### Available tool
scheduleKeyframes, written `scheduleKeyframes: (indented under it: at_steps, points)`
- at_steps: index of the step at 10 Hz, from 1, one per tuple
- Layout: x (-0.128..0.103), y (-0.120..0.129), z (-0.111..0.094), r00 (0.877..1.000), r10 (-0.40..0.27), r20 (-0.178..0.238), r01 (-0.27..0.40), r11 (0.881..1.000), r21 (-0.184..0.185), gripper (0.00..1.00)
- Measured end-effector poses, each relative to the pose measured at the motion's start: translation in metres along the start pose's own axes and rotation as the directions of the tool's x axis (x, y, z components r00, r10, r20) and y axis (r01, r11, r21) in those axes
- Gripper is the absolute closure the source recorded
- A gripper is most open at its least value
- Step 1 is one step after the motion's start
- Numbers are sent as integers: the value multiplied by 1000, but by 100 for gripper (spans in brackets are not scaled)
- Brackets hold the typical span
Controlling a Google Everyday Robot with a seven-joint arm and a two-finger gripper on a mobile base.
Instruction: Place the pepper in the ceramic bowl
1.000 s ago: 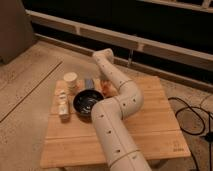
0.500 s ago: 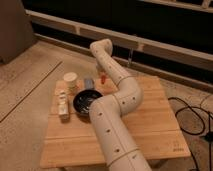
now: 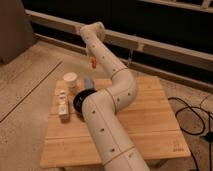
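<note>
The small red-orange pepper (image 3: 93,63) hangs in the air above the back of the wooden table. My gripper (image 3: 92,57) is at the end of the raised white arm and is shut on the pepper's top. Below and slightly left of the pepper, the dark ceramic bowl (image 3: 78,103) sits on the table. The arm's lower links hide the bowl's right side.
A cream cup (image 3: 70,80) stands behind the bowl, with a blue-grey object (image 3: 89,82) beside it. A white item with a small dark block (image 3: 63,104) lies left of the bowl. The wooden table (image 3: 150,125) has bare boards on its right half. Cables lie on the floor at right.
The arm has lifted from near the table, carrying the pepper upward and a little to the left. The bowl and cup have not moved.
</note>
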Motion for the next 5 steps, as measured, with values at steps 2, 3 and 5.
scheduleKeyframes:
  at_steps: [2, 3, 5]
  points:
    - [-4, 9, -11, 1000, -14, 23, 14, 1000, -18, 100]
    - [-4, 10, -14, 1000, -15, 27, 15, 1000, -19, 100]
    - [-3, 11, -14, 1000, -15, 27, 16, 1000, -20, 100]
